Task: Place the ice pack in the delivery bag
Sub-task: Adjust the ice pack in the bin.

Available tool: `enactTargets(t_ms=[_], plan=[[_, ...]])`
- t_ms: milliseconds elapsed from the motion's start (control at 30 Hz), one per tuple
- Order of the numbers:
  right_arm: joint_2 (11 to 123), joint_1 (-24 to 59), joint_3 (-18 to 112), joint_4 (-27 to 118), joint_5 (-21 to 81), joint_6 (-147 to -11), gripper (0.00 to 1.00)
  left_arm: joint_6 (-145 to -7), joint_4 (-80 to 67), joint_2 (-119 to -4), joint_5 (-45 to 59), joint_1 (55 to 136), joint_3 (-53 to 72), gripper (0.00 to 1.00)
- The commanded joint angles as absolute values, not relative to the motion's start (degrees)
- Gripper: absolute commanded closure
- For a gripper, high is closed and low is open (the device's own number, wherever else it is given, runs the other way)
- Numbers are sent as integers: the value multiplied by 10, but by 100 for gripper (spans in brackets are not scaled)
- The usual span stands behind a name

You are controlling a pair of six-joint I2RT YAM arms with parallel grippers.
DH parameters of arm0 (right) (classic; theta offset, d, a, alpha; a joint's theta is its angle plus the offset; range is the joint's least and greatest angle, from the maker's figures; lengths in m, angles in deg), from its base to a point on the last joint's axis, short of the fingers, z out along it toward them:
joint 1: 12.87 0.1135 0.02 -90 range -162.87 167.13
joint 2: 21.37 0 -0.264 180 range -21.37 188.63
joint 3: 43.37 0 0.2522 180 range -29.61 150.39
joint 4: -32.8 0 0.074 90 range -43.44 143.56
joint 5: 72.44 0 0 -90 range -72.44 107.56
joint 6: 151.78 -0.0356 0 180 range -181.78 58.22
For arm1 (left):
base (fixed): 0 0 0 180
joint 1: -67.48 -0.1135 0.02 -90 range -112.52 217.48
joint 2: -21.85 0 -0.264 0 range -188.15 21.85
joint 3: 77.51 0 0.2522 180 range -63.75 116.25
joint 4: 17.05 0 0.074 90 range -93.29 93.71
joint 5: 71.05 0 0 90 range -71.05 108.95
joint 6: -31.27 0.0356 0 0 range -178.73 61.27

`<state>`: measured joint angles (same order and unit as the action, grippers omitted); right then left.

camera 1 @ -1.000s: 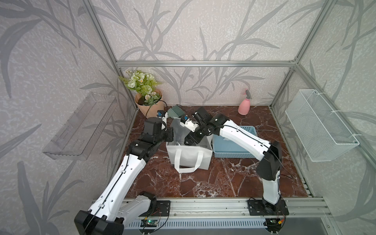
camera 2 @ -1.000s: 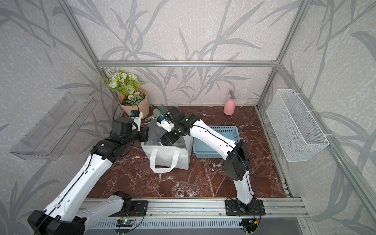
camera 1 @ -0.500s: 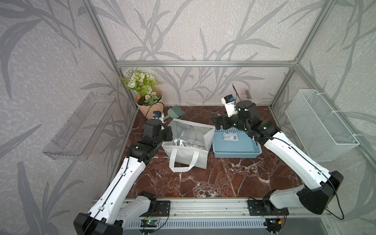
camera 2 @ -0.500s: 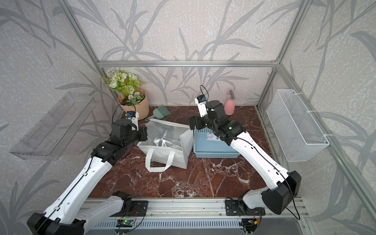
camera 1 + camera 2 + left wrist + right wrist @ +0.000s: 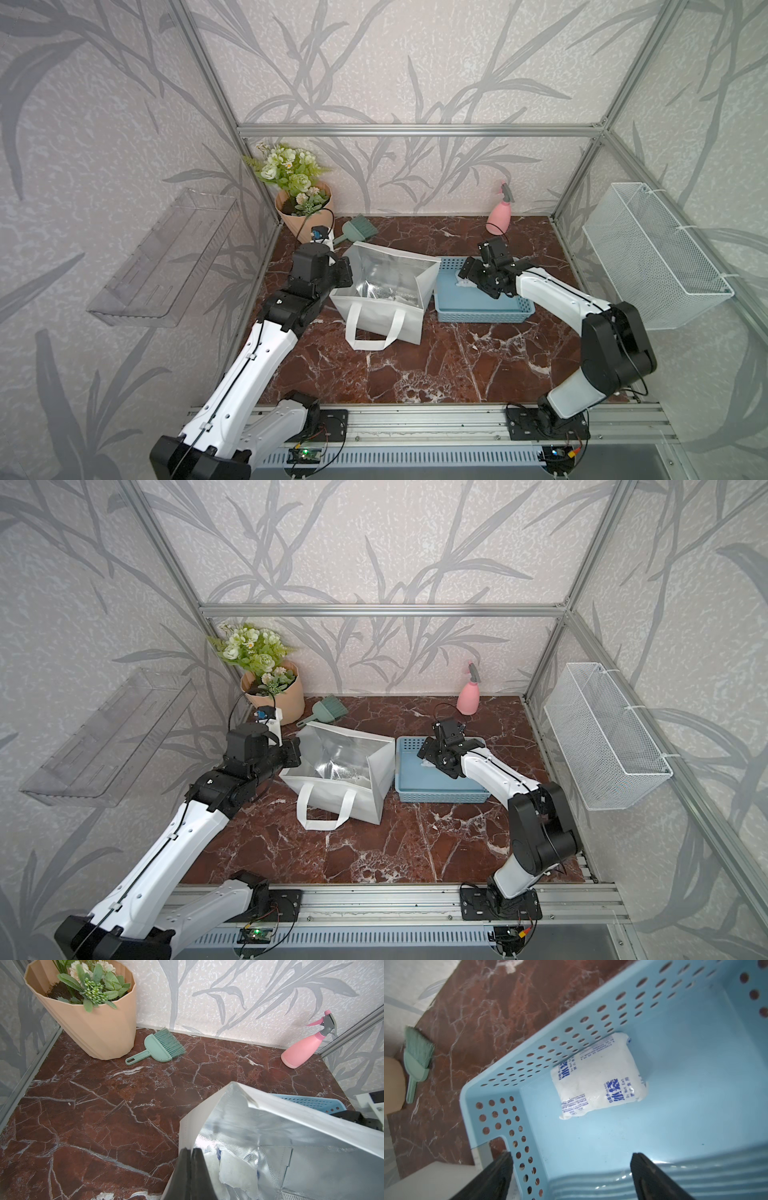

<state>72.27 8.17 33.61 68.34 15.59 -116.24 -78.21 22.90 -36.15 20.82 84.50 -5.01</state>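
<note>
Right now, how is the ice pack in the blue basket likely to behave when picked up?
The ice pack looks plump and pillow-like, so probably heavy for its size and, unless frozen, saggy. Its smooth printed film may slip between the fingers. Lying flat, it should not roll.

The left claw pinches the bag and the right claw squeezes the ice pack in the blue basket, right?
No: the right gripper is open and clear of the ice pack, which lies in the basket; the right wrist view shows it. The left gripper does pinch the bag.
</note>
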Motion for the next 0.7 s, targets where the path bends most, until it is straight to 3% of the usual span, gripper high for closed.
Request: enactTargets(t_ms=[0, 233, 500, 667], plan=[[745, 74, 340, 644, 138, -1276, 7, -780, 211, -347, 217, 843, -49, 100], [828, 47, 361, 640, 137, -1326, 6, -776, 213, -343, 219, 843, -48, 100], [897, 35, 420, 654, 138, -1318, 1, -769, 211, -346, 223, 843, -45, 100], [952, 36, 486, 716, 152, -1276, 2, -766, 211, -349, 224, 843, -46, 100]])
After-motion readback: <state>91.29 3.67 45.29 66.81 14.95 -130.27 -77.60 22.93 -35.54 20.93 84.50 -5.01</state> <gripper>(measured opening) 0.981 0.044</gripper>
